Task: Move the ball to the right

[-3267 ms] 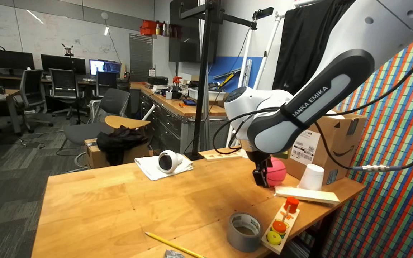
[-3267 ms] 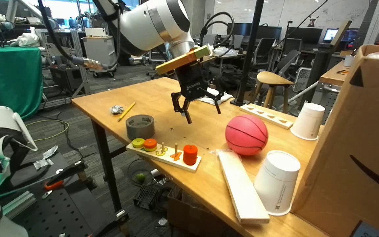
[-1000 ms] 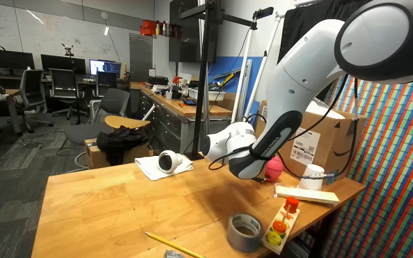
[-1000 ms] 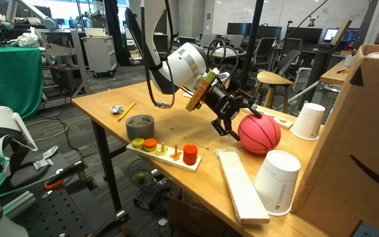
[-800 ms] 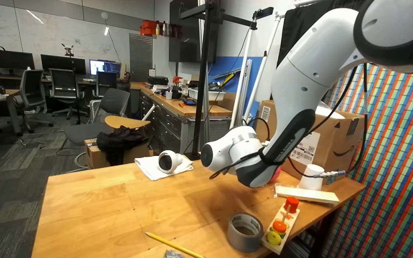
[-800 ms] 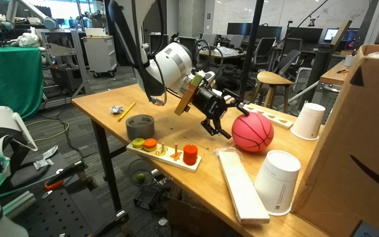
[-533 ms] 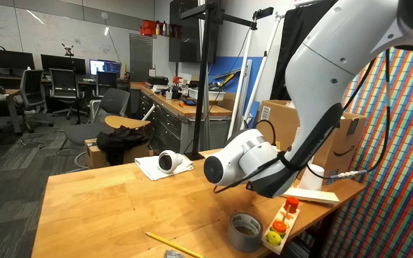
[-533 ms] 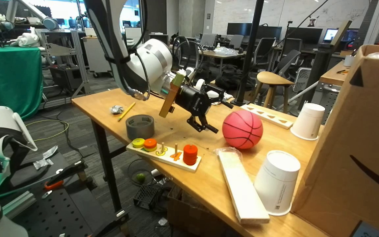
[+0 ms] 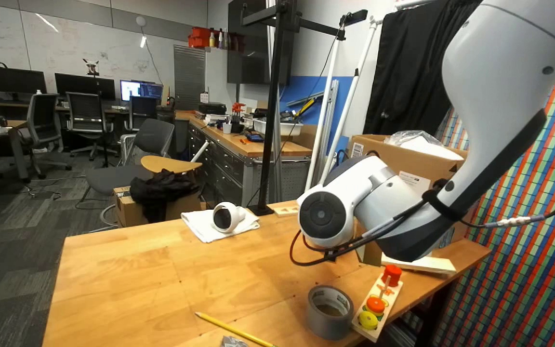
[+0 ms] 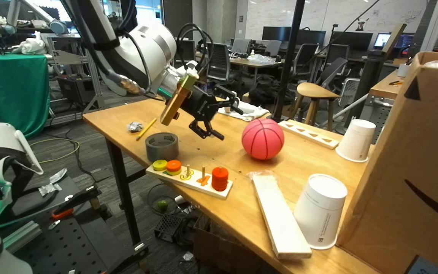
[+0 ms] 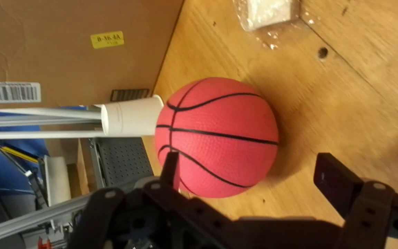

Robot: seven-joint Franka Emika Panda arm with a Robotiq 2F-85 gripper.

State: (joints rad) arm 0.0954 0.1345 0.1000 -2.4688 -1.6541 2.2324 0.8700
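Note:
The pinkish-red ball (image 10: 263,139) with dark seam lines rests on the wooden table (image 10: 219,150). It also fills the middle of the wrist view (image 11: 216,138). In an exterior view, the arm (image 9: 403,217) hides it. My gripper (image 10: 229,123) is open and empty, tilted down toward the ball, with a gap between fingertips and ball. In the wrist view, the open gripper (image 11: 247,157) has its left finger overlapping the ball's lower left edge; the right finger is over bare wood, well off the ball.
A grey tape roll (image 10: 162,146) and a peg toy (image 10: 188,180) stand along the table edge. A white wrapped bar (image 10: 280,217), white paper cups (image 10: 319,211) and a cardboard box (image 10: 405,163) stand beyond the ball. A board with triangular holes (image 10: 308,134) and black post (image 10: 287,61) are behind.
In an exterior view, the gripper reached the ball, then drew back leftward, staying open. The ball first shifted right, then moved left, following the gripper without being held.

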